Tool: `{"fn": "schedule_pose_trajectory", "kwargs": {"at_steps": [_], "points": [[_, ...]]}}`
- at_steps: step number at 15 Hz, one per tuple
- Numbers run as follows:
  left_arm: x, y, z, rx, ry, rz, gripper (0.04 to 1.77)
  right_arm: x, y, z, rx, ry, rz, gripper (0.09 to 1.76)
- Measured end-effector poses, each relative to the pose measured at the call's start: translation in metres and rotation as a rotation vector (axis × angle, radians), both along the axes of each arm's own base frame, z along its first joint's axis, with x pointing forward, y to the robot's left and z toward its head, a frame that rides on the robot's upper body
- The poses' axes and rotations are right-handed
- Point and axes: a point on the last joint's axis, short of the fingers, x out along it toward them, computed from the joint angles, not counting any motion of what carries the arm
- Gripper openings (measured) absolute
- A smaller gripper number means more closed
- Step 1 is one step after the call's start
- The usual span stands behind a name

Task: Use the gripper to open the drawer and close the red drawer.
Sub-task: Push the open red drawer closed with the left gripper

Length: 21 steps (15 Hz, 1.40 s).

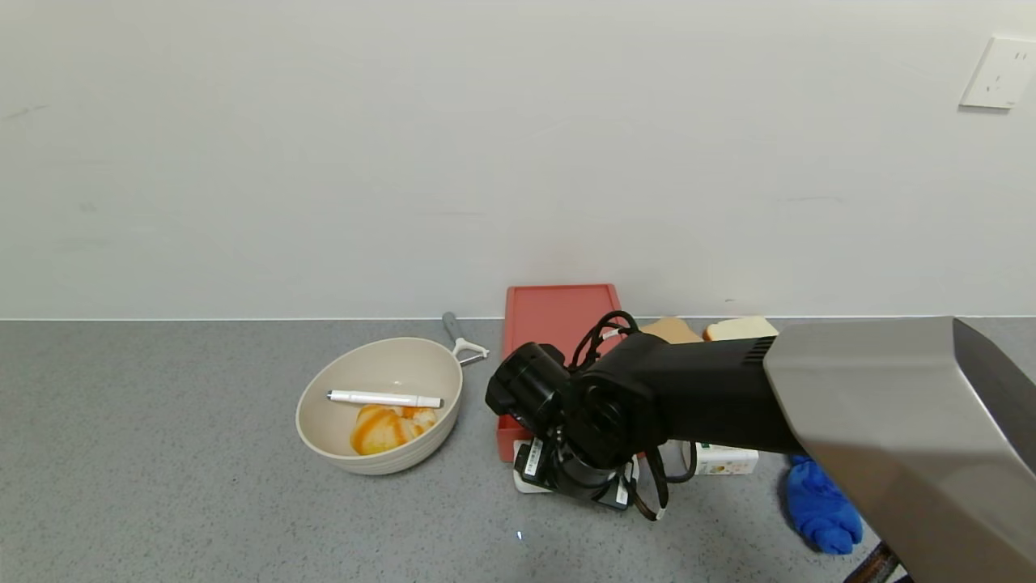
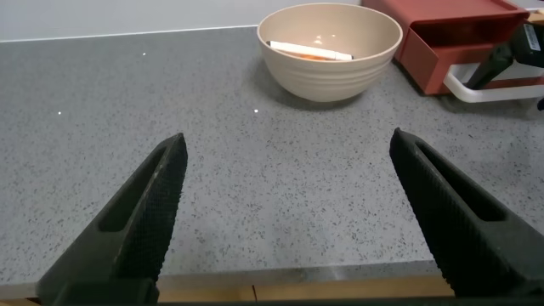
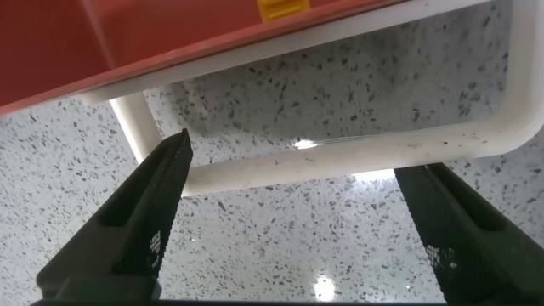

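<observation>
A: The drawer (image 1: 558,324) — where is the right tool (image 3: 297,221) in relation to it?

B: Right at its near end. In the right wrist view the tool's fingers (image 3: 140,225) are spread wide, one on each side of the white loop handle (image 3: 340,157), with the bar of the loop lying across the gap between them. They are not closed on it yet. The red front of the drawer sits just beyond the handle.

A: And the drawer itself?

B: It lies on the grey speckled surface (image 1: 162,486), reaching from the far wall towards the robot, just right of the cream bowl (image 1: 380,405). The right arm covers its near end in the head view.

A: How do you expect it to handle?

B: I judge it light, stiff plastic. It will probably slide easily, and the whole box may skid on the smooth surface if pulled hard. The handle is the place to hold: close on the middle of the bar, then pull straight and gently.

A: The left tool (image 2: 289,212)?

B: Parked well above table height, on the near side of the bowl, fingers wide apart and holding nothing.

A: Anything else nearby?

B: A white pen (image 1: 384,398) and an orange-striped bun lie in the bowl, a peeler (image 1: 463,340) lies behind it, and a blue cloth (image 1: 821,506) is at the near right.
</observation>
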Motion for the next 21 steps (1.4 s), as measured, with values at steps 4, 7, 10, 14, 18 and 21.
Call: {"fn": "schedule_pose_trajectory", "kwargs": {"at_steps": [4,7,10,14,18,21], "points": [[0.000,0.000,0.000,0.000,0.000,0.000,1.72,0.007,-0.002,0.002,0.006,-0.009,-0.004,1.71],[0.000,0.000,0.000,0.000,0.000,-0.001,1.72,0.012,-0.002,0.003,0.017,-0.020,-0.010,1.71],[0.000,0.000,0.000,0.000,0.000,0.000,1.72,0.016,0.000,0.005,0.030,-0.033,-0.014,1.71],[0.000,0.000,0.000,0.000,0.000,0.000,1.72,0.020,0.002,0.004,0.041,-0.042,-0.013,1.71],[0.000,0.000,0.000,0.000,0.000,0.000,1.72,0.027,0.004,0.004,0.066,-0.080,0.001,1.71],[0.000,0.000,0.000,0.000,0.000,0.000,1.72,0.030,0.004,0.003,0.073,-0.095,0.008,1.71]]}}
